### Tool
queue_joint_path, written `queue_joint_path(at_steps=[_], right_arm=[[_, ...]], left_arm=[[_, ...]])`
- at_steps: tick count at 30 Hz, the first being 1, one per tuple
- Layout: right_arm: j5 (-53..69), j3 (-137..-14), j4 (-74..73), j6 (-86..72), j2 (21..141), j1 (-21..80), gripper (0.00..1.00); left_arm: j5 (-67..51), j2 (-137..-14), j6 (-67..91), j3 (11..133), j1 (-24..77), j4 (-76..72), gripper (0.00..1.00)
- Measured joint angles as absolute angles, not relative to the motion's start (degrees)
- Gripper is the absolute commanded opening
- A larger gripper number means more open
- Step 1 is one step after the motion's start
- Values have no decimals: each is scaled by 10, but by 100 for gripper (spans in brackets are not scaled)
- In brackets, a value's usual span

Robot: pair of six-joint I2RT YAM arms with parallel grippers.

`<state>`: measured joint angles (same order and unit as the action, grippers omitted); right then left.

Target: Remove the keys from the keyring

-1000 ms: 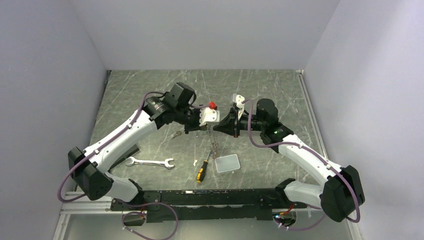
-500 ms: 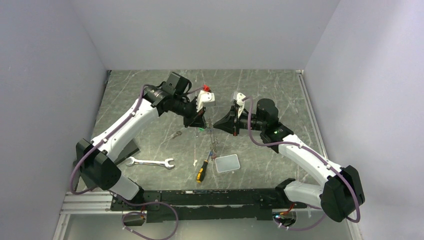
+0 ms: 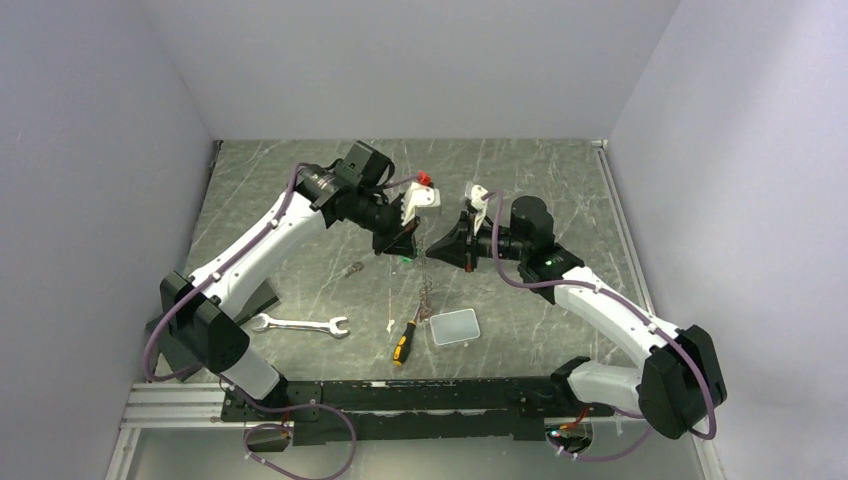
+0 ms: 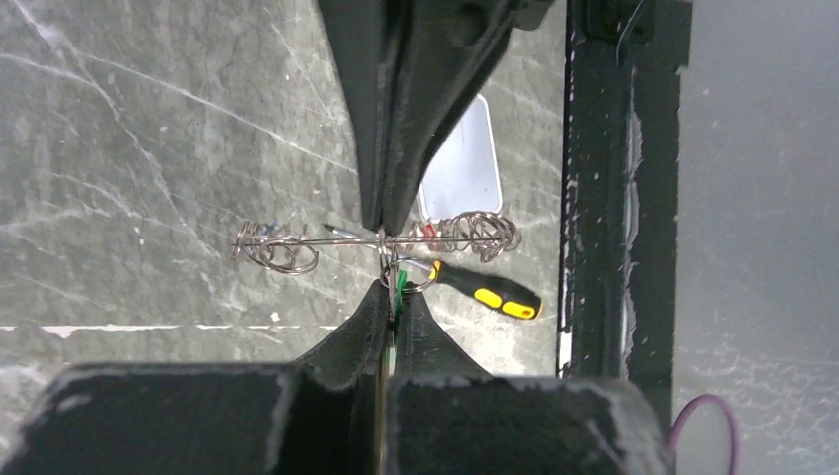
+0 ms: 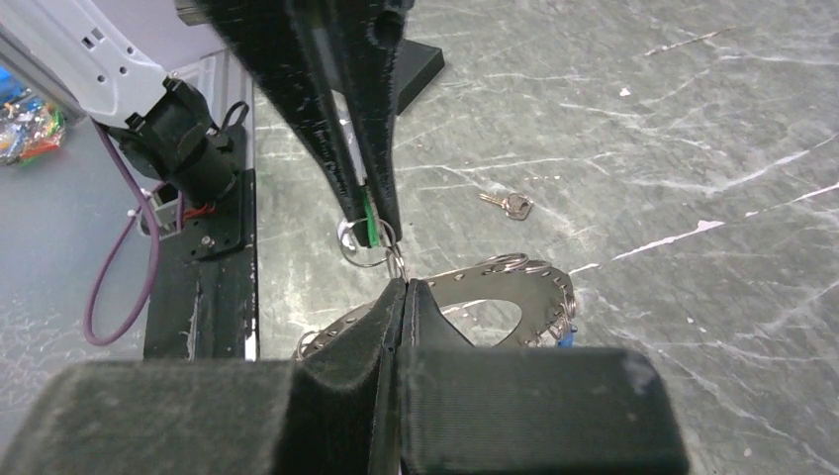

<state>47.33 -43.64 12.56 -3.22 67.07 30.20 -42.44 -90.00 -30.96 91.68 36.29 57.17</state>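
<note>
Both shut mid-air — R pincer (image 5: 403, 287) on keyring (image 5: 510, 263), L pincer (image 4: 388, 290) on green key tag (image 5: 369, 224).

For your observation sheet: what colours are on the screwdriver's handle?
Yellow and black; the screwdriver shows best in the left wrist view.

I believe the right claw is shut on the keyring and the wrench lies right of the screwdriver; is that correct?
Not quite: the top external view shows the wrench left of the screwdriver. The right claw is indeed shut on the keyring.
</note>
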Motion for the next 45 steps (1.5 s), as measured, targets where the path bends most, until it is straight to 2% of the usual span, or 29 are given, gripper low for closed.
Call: queue_joint_path(at_steps=[7,15,27,37,45], right_arm=[[506,-438,114,-17,682,295,0],[529,-437,121,15,675,291,0],[447,-435,144,148,658,295,0],[309,-301,386,318,662,326,0],[207,-153,609,512,663,396,0]], left_arm=[[-343,-900,-385,939,419,607,0],[-306,-895,-444,957,437,615,0],[-185,-785,-584,786,466,426,0],[-113,-747,-745,605,467,145,0],[-121,-747,-787,547,474,47,0]])
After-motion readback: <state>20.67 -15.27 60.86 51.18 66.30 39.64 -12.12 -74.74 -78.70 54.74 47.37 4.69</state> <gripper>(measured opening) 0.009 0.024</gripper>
